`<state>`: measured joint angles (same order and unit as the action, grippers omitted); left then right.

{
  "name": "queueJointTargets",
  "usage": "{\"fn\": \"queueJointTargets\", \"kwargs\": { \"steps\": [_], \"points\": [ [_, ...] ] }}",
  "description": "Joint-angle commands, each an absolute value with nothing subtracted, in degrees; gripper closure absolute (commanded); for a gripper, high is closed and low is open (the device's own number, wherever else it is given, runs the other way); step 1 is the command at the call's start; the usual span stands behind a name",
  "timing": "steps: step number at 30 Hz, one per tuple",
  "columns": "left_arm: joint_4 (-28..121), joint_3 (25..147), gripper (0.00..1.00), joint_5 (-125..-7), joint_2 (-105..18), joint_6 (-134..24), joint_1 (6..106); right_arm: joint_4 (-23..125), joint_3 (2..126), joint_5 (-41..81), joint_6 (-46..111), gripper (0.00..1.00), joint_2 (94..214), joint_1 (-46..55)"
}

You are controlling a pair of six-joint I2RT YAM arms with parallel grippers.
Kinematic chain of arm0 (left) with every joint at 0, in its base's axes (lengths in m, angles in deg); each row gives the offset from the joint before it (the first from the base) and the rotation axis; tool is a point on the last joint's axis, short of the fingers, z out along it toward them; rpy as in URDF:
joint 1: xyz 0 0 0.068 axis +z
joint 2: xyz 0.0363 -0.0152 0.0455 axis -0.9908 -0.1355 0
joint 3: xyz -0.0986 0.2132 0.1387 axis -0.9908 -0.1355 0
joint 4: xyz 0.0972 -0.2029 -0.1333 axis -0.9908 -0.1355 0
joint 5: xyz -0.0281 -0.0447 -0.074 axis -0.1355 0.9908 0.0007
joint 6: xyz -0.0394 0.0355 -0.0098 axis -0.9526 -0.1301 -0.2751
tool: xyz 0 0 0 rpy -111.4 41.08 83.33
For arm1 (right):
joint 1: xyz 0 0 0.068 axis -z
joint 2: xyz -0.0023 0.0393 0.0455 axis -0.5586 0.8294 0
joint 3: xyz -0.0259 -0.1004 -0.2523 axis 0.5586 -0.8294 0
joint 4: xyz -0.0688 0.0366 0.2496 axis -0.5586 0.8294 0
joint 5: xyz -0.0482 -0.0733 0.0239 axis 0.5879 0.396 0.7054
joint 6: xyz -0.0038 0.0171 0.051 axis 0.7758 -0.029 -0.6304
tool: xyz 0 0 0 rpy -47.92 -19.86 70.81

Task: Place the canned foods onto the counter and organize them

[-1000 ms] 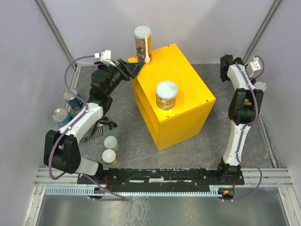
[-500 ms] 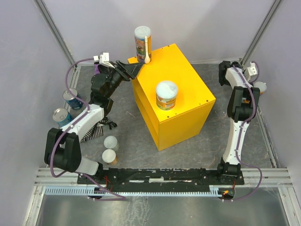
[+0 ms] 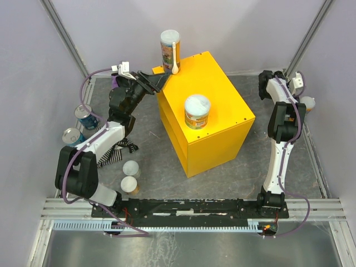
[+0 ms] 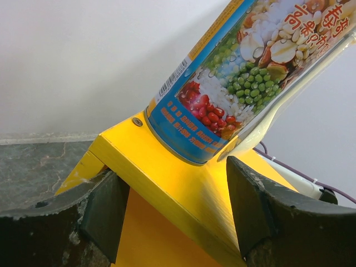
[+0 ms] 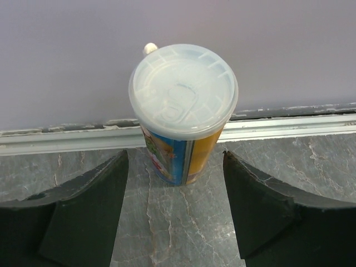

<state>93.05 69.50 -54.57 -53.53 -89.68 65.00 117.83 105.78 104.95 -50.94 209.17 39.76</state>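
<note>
The yellow counter (image 3: 219,97) stands mid-table. A tall colourful can (image 3: 170,50) with a white spoon on its side stands on the counter's far left corner. A short tub (image 3: 197,111) with a white lid stands on top. My left gripper (image 3: 156,81) holds the counter's edge at that corner. In the left wrist view (image 4: 173,192) its fingers straddle the counter's edge (image 4: 161,161), short of the tall can (image 4: 250,67). My right gripper (image 3: 299,92) is open by the right wall. A pale-lidded can (image 5: 183,100) stands on the floor just beyond its fingertips (image 5: 105,183).
Two blue silver-topped tins (image 3: 85,116) (image 3: 72,136) stand at the left wall. Two small pale-lidded tubs (image 3: 131,168) (image 3: 129,184) stand near the front left. A striped cloth (image 3: 114,153) lies under the left arm. The side walls are close to both arms.
The right arm has moved only slightly and its gripper is a little lower. The left gripper stays at the counter's corner.
</note>
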Motion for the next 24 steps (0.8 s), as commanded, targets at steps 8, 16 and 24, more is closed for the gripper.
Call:
{"fn": "queueJointTargets", "kwargs": {
  "steps": [8, 16, 24],
  "points": [
    [88.79, 71.87, 0.26, -50.19, -61.44, -84.55, 64.07, 120.02, 109.73, 109.00, -53.48, 0.19, 210.57, 40.31],
    [89.14, 73.87, 0.26, -48.43, -64.10, -84.18, 64.06, 120.03, 110.82, 109.05, -53.46, 0.01, 211.06, 40.33],
    [89.21, 75.50, 0.26, -47.03, -65.99, -84.25, 64.28, 120.95, 111.25, 108.72, -55.35, 0.01, 211.27, 40.33]
  ]
}}
